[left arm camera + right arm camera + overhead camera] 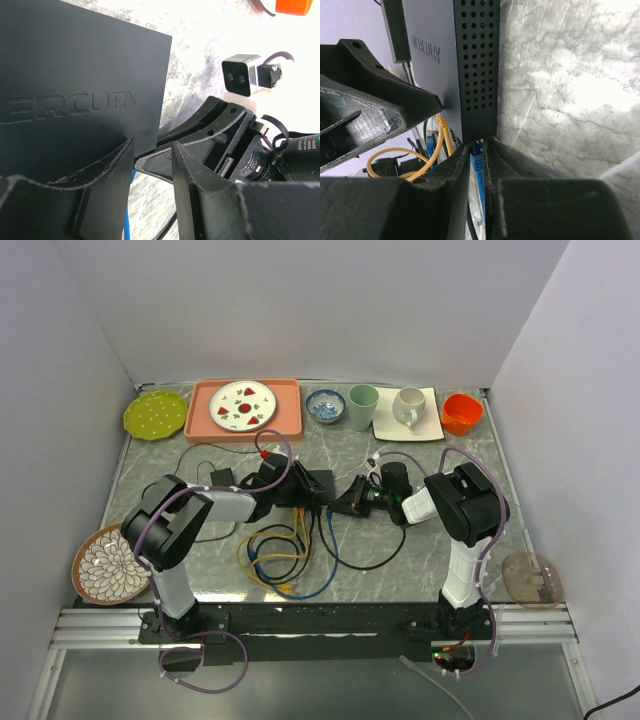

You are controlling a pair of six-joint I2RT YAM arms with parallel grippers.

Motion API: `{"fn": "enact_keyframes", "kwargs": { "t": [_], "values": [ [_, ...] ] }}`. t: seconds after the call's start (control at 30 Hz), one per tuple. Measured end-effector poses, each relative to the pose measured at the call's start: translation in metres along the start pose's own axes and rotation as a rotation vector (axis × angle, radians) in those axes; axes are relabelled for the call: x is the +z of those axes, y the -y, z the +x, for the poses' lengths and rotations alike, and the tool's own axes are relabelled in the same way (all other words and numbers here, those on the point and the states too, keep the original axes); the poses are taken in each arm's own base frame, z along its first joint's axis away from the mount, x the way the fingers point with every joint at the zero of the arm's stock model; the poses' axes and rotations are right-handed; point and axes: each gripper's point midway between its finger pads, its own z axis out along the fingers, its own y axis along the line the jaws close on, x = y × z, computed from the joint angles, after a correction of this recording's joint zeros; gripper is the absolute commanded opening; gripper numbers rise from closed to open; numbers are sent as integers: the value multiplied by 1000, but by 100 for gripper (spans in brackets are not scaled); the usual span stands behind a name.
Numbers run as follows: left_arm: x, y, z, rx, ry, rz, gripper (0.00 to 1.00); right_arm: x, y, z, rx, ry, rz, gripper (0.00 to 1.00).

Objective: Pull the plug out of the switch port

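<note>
At switch point(435, 75) edge, right end effector point(476, 145) pinches blue plug point(477, 161)

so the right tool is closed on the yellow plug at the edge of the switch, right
Not yellow: the right tool is closed on the blue plug at the edge of the switch. The yellow cables lie beside it. The right wrist view shows this.

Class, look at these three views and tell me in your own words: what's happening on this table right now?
Both arms meet at the black switch. The left fingers rest against its top face, apparently steadying it. The right fingers are pinched on a blue plug at its port edge; it looks not yet pulled out.
</note>
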Motion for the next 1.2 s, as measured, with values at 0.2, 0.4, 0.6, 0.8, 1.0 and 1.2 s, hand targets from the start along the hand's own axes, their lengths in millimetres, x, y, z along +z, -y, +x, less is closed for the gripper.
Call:
{"fn": "enact_keyframes", "kwargs": {
  "t": [0.2,0.4,0.6,0.8,1.0,1.2],
  "values": [
    [0,1,5,-7,-11,11,43,0,0,0,7,3,-4,0],
    [3,6,17,-5,-40,37,43,0,0,0,9,7,-6,0],
    [6,7,24,-1,-58,41,42,-1,1,2,7,9,-8,0],
    [9,10,23,0,-62,35,42,-2,1,5,5,4,-9,0],
    [12,12,19,1,-51,24,42,-3,0,17,-15,-11,-3,0],
    [15,11,11,-2,-23,14,43,-9,-1,35,-23,-31,-2,0]
  ]
}}
